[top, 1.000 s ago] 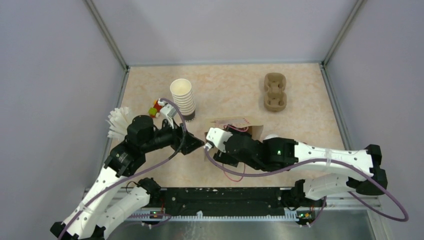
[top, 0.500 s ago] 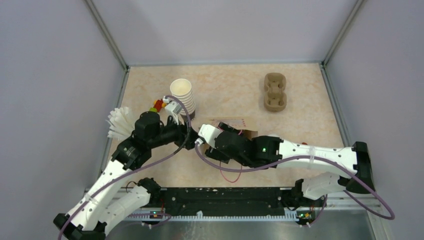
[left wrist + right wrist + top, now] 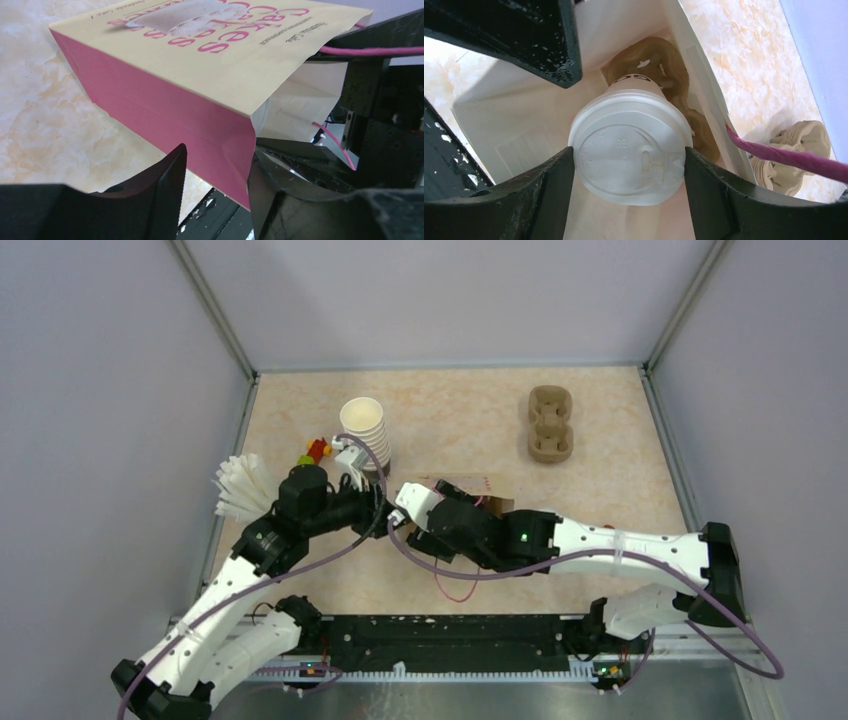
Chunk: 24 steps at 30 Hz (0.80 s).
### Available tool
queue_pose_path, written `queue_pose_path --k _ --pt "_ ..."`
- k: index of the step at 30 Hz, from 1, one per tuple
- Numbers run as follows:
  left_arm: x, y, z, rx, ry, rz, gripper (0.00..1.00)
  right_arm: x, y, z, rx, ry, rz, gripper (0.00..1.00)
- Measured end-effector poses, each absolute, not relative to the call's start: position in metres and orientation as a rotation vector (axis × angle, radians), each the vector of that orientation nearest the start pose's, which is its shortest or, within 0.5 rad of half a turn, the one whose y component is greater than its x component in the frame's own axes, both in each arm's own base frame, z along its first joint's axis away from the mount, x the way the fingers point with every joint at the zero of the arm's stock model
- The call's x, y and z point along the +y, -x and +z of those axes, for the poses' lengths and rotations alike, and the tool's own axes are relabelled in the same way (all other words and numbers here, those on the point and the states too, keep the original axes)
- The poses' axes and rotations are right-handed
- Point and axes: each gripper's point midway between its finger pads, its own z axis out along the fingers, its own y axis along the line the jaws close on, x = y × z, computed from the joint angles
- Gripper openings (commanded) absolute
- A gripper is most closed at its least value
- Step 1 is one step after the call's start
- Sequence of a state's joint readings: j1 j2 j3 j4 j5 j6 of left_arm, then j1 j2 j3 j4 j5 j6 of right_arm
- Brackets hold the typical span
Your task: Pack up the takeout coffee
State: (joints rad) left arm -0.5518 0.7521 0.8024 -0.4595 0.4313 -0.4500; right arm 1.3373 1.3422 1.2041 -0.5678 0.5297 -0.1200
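Observation:
The takeout coffee (image 3: 629, 150), a white cup with a round white lid, is held between my right gripper's (image 3: 629, 167) fingers, which are shut on it at the lid. The cup sits inside a cream and pink paper bag (image 3: 210, 55), over a brown cardboard carrier (image 3: 676, 82) lying in the bag. My left gripper (image 3: 216, 175) is open, its fingers astride the pink corner of the bag's mouth, one finger (image 3: 280, 200) inside. In the top view the bag (image 3: 470, 486) lies mid-table under both wrists and the cup is hidden.
A tall stack of lidless white cups (image 3: 365, 435) stands behind the left wrist. A second brown carrier (image 3: 551, 425) lies at the back right. A fan of white pieces (image 3: 238, 486) and small coloured items (image 3: 316, 450) sit at the left wall.
My right wrist has shifted left and back. My left gripper has closed in on the bag's mouth, and my right gripper has moved further left with the bag.

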Motion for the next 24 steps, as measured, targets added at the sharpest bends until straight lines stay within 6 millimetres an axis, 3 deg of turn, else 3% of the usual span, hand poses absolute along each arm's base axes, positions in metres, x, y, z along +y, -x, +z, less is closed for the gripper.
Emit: queue_pose_path --k 4,6,9,14,18,24 --pt "-0.216 -0.176 0.234 2.08 -0.407 -1.061 0.2 0.318 -0.177 0.217 1.786 1.24 0.078 0.52" --pt "-0.216 -0.176 0.233 2.074 -0.418 -1.056 0.14 0.313 -0.177 0.215 1.783 1.265 0.077 0.52" --pt "-0.217 -0.177 0.236 2.053 -0.435 -1.052 0.1 0.296 -0.183 0.216 1.775 1.295 0.068 0.52" --pt "-0.22 -0.177 0.241 2.024 -0.46 -1.069 0.01 0.27 -0.188 0.233 1.7 1.343 0.027 0.53" --pt "-0.223 -0.175 0.244 2.009 -0.47 -1.095 0.0 0.267 -0.185 0.239 1.609 1.452 0.008 0.53" --pt "-0.227 -0.171 0.239 2.005 -0.493 -1.132 0.0 0.272 -0.185 0.222 1.523 1.655 -0.068 0.53"
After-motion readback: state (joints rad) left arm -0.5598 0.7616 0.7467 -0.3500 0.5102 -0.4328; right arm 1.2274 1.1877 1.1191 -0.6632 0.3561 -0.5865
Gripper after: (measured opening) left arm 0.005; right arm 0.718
